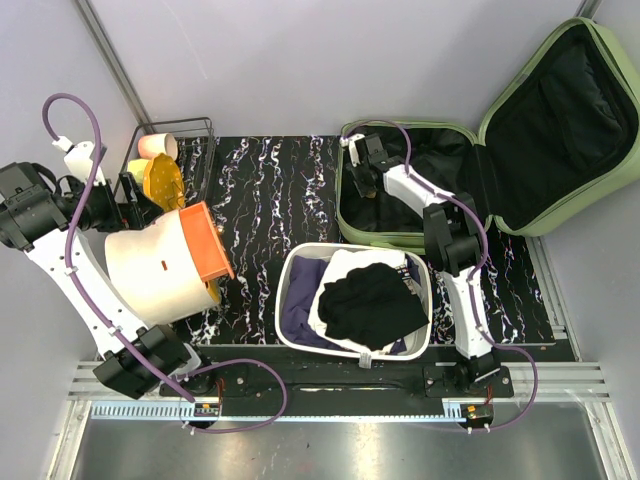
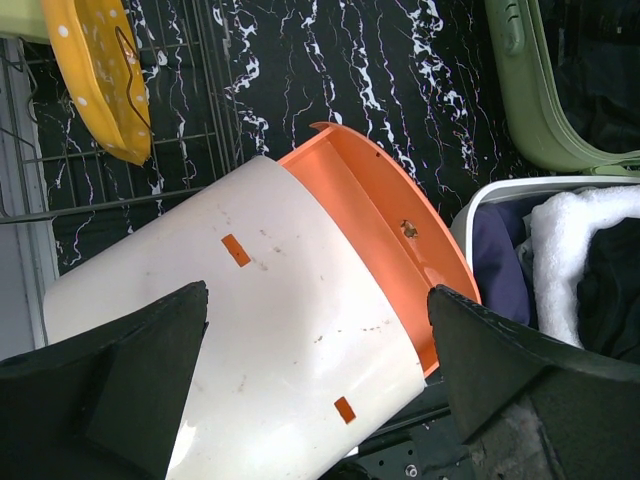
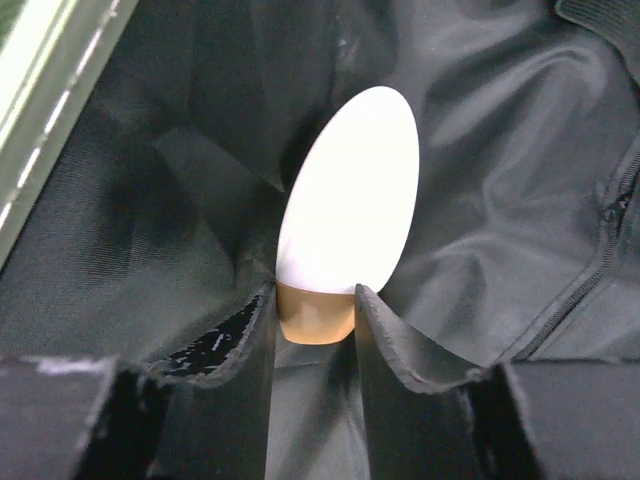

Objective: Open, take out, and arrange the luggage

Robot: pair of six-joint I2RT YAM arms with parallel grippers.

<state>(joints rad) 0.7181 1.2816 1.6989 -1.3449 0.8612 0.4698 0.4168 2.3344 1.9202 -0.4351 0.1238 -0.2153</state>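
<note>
The olive-green luggage [image 1: 348,215] lies open at the back right, its lid [image 1: 560,120] propped up and the black lining [image 3: 500,150] bare. My right gripper [image 1: 363,168] reaches into the left part of the case. In the right wrist view its fingers [image 3: 315,315] press on both sides of the tan end of a white oval object [image 3: 350,190] lying on the lining. My left gripper [image 2: 318,295] hangs wide open over a white drum with an orange lid [image 2: 260,330] at the left, holding nothing.
A white rectangular bin [image 1: 297,255] in front of the luggage holds a black garment [image 1: 370,305] and other clothes. A wire rack [image 1: 195,130] at the back left holds a yellow dotted item [image 2: 100,70] and a pink cup [image 1: 157,146].
</note>
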